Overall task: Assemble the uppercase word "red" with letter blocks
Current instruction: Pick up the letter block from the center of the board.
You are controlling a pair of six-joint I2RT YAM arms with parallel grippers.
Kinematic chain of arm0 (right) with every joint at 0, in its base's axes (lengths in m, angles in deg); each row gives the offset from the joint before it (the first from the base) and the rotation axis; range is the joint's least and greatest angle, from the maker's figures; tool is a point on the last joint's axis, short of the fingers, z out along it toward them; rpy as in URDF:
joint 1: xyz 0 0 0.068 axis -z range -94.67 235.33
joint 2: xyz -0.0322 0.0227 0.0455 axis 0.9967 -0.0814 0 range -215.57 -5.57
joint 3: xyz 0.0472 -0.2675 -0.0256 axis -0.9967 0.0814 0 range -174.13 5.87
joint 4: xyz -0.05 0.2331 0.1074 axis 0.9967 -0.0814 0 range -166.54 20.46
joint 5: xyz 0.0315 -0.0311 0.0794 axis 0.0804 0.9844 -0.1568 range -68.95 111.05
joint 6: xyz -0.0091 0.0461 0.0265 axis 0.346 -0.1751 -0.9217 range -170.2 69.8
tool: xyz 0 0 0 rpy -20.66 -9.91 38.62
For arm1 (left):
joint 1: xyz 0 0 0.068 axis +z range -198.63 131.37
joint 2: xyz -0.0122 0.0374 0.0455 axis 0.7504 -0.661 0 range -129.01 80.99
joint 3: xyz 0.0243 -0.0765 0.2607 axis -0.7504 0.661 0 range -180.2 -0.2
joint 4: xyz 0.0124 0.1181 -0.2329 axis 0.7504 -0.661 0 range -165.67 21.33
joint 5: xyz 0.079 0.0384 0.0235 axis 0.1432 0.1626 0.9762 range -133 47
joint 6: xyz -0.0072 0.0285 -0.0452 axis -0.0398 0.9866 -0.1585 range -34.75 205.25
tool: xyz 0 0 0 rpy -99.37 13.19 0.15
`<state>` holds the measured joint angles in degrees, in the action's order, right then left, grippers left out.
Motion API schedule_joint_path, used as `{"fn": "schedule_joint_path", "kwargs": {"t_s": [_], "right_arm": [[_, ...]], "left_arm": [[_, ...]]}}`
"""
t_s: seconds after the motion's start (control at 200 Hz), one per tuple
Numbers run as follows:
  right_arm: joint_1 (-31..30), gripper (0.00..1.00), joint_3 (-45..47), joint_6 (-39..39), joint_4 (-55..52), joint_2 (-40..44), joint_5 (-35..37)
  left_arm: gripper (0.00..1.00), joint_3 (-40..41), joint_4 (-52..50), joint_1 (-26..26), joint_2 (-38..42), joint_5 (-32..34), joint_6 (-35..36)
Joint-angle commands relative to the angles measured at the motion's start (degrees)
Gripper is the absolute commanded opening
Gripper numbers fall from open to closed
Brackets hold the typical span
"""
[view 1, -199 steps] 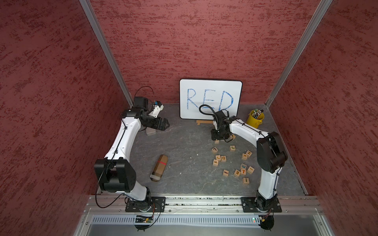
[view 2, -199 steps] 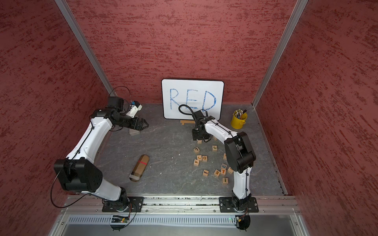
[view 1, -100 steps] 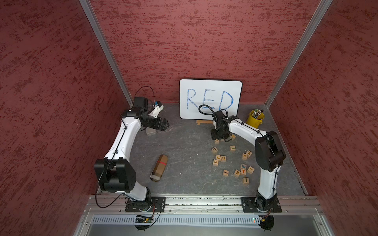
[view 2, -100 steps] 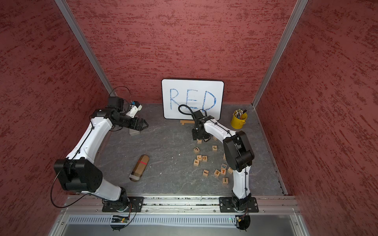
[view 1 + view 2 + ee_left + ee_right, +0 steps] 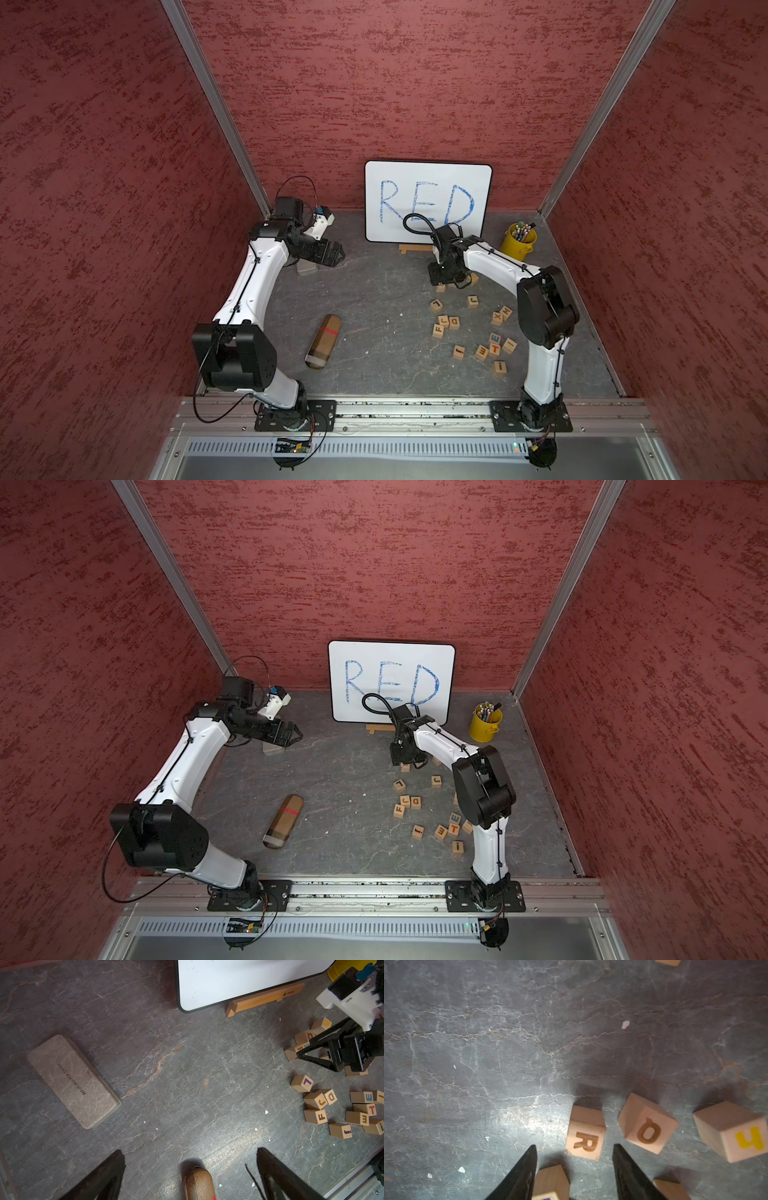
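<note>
Pickup of the R block (image 5: 584, 1132) is in hand: right claw (image 5: 574, 1145), half open, empty, just short of it, must advance and close; left claw (image 5: 191, 1150) gapes empty.

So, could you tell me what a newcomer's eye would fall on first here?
The white board with RED in big blue handwriting, propped at the back wall, stands out first. Next come the wooden letter blocks scattered on the grey floor by the right arm, whose open fingers flank the R block.
</note>
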<state>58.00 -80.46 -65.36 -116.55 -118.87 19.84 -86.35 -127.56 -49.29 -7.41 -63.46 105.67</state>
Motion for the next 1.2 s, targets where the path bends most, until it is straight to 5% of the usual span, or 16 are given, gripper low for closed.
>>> {"fn": "schedule_joint_path", "kwargs": {"t_s": [0.0, 0.636, 1.197], "right_arm": [[-0.2, 0.60, -1.2, 0.5, -0.6, -0.8, 0.9], [-0.2, 0.53, -1.4, 1.1, 0.9, -5.3, -0.1], [-0.2, 0.34, -3.2, 2.3, -0.8, -6.0, 0.9]], "left_arm": [[1.00, 0.9, 0.7, -0.3, 1.3, 0.6, 0.9], [1.00, 3.4, 1.3, -0.8, 3.0, 2.2, 1.1], [0.99, 5.2, 2.0, -0.9, 4.8, 2.7, 1.6]]}}
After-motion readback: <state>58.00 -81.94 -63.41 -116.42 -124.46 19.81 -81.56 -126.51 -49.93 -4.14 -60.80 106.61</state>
